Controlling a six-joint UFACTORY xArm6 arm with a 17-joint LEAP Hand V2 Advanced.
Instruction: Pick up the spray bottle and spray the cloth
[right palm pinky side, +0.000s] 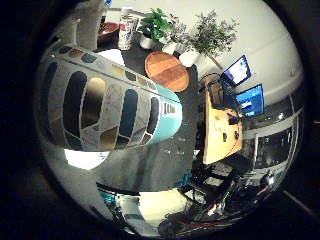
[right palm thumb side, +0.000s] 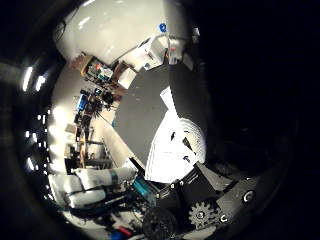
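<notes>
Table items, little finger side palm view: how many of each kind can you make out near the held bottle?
Spray bottle, close to the palm: 1
Round wooden board: 1
Can: 1
Dark bowl: 1
Potted plants: 3
White cloth, in the thumb side view: 1
Total: 8

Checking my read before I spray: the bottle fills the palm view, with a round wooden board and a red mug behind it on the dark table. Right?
Not quite. In the little finger side palm view, the spray bottle and round wooden board are as you say, but there is no red mug: a printed can stands on the dark table.
</notes>
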